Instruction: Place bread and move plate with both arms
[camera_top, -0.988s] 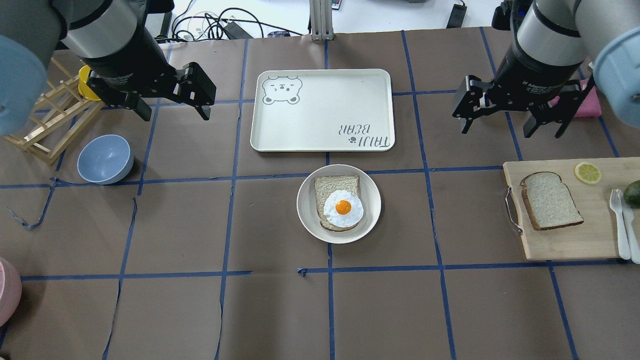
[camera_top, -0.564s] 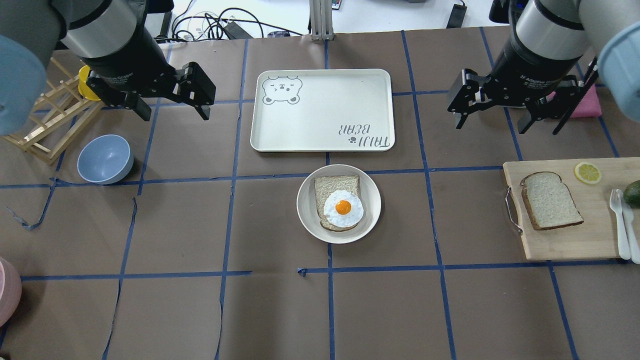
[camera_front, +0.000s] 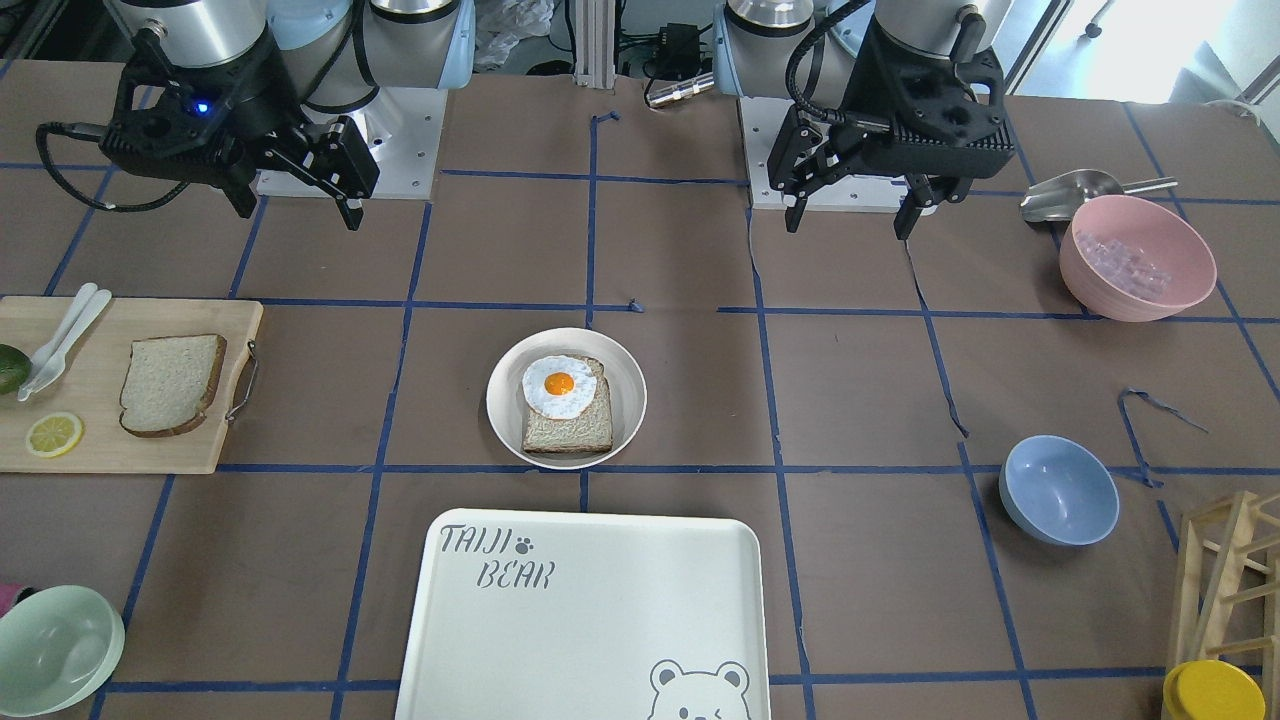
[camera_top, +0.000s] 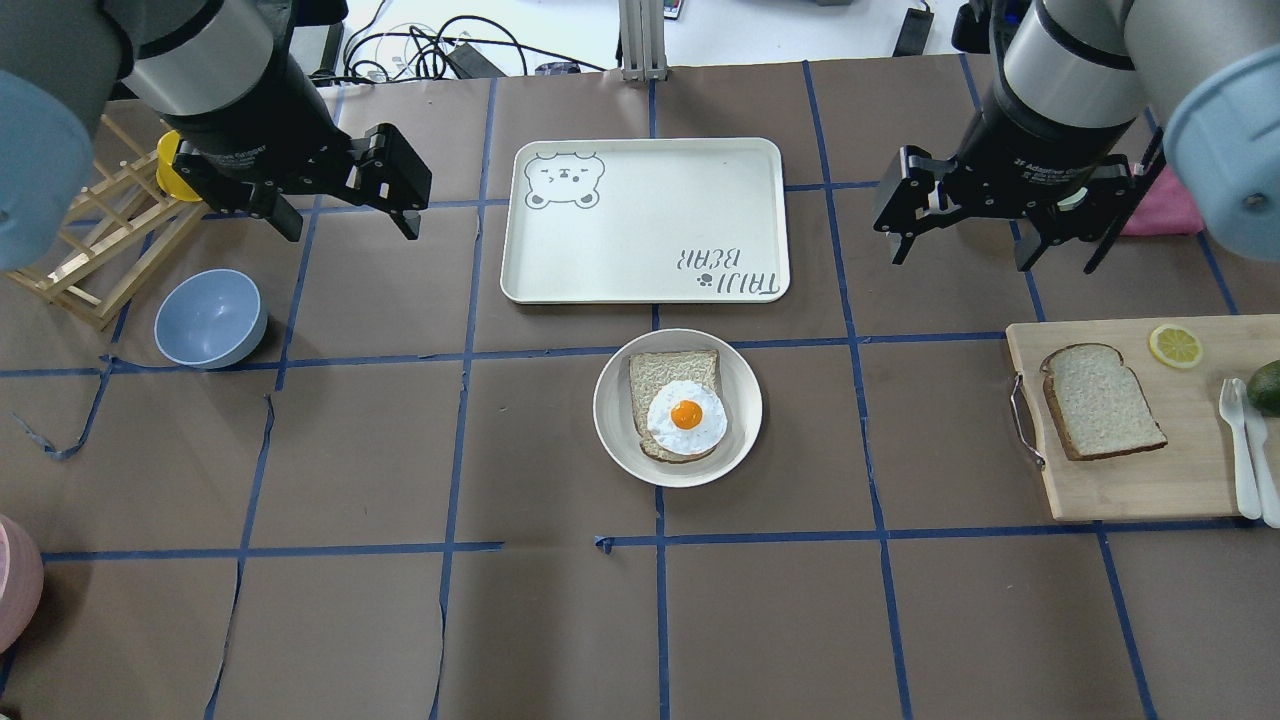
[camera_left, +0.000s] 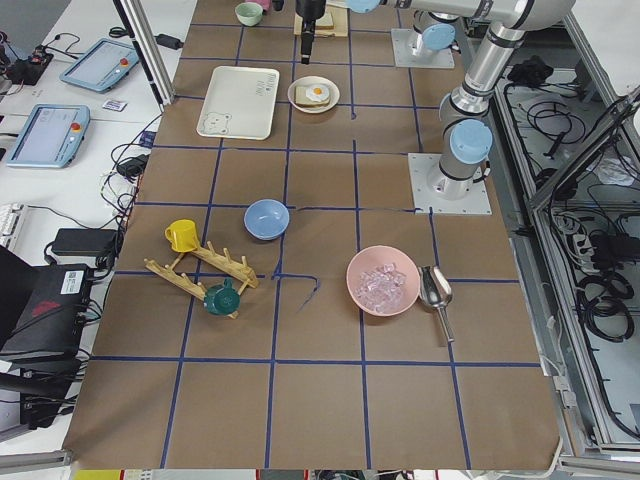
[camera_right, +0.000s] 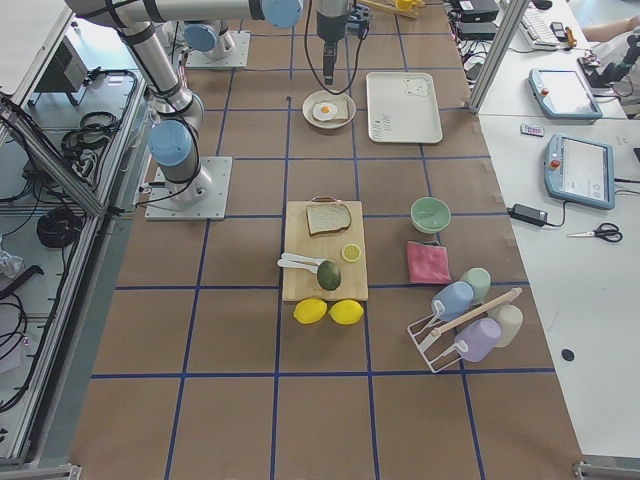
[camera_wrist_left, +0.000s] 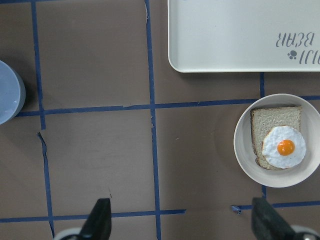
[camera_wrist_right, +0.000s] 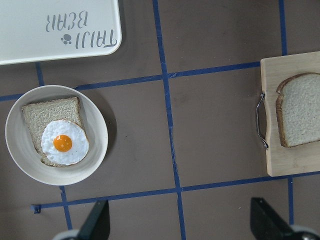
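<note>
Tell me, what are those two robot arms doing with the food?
Nothing is being held yet. The left gripper and the right gripper both hang open above the table, touching nothing. The plain bread lies on the wooden board on the robot's right side. The plate sits in the middle, beside the bear tray, with an egg-topped slice on it.

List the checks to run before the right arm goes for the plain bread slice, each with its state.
1. Right gripper open, empty: ok.
2. Left gripper open, empty: ok.
3. Bread flat on the cutting board, uncovered: ok.
4. Right gripper over the bread: not ok, it hangs off the board.
5. Plate holds the egg-topped slice: ok.
</note>
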